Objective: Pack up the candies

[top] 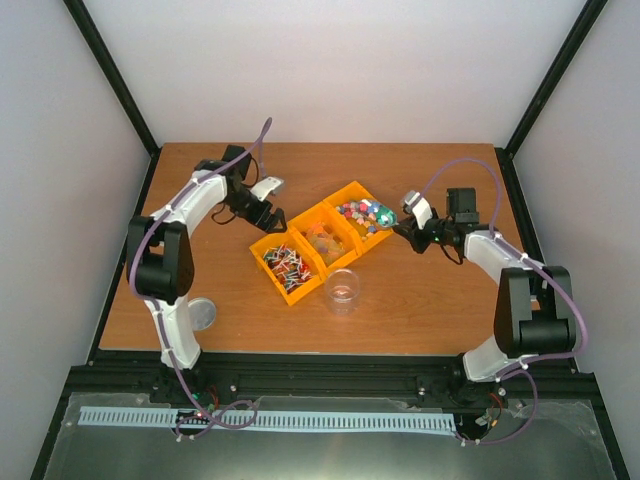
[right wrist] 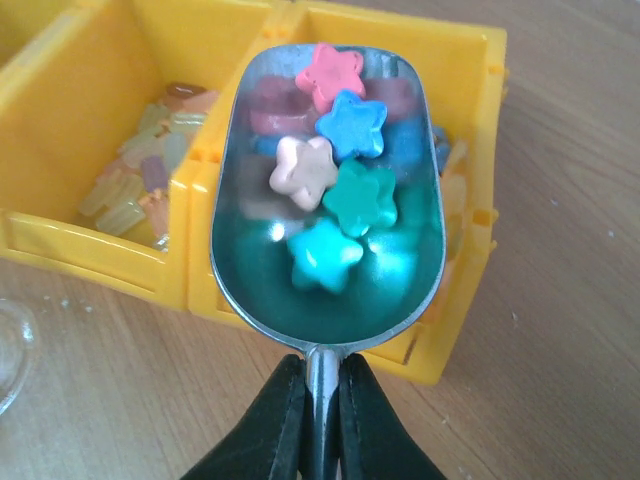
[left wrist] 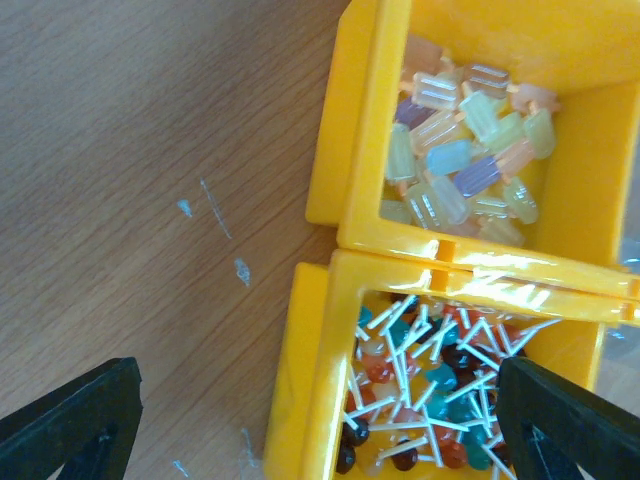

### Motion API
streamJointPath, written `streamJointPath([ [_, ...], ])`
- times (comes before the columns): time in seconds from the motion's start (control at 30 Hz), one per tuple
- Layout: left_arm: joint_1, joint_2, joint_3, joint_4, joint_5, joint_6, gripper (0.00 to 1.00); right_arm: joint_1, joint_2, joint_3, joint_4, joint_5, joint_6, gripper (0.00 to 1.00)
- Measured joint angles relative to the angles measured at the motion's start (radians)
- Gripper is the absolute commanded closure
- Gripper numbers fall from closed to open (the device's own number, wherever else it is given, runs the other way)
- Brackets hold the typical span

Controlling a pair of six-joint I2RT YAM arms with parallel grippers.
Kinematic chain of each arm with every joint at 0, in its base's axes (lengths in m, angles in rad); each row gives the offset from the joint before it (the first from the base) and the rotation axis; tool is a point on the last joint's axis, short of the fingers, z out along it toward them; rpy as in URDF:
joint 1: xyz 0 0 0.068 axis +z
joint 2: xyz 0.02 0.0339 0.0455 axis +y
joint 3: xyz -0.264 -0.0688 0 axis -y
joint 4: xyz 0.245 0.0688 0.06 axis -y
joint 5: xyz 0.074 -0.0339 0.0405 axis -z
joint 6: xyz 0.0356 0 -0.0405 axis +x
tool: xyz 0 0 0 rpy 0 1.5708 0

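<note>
Right hand squeezes the scoop handle, with star candies in it above the end bin; I see the jar to its left, nearer the front of the desk

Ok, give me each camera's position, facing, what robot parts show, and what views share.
Top external: above and behind the bases, looking down at the table; left arm and right arm show.
Left wrist: looks down on the lollipop bin and pastel-candy bin; left gripper open along the bottom edge.
Right wrist: looks along the scoop of star candies; right gripper shut on its handle.
Shared: pastel-candy bin, in all three.
</note>
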Motion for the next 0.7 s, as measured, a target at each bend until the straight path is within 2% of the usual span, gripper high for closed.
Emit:
streamJointPath([
  [0.17,0.018,-0.062,-0.002,0.0,0.044,-0.013,0.0,-0.002,-0.051,-0.029,0.019,-0.058,-0.01,0.97],
  [0.33,0.045,-0.201,-0.066,0.068,0.061,-0.062,0.0,-0.005,-0.107,-0.034,-0.025,-0.091,-0.049,0.97],
  [0.57,0.053,-0.449,-0.266,0.285,0.035,-0.17,0.0,-0.007,-0.261,0.003,-0.278,-0.143,-0.234,0.97],
  [0.7,0.053,-0.446,-0.241,0.285,0.034,-0.177,0.0,-0.007,-0.322,0.074,-0.472,-0.169,-0.369,0.97],
])
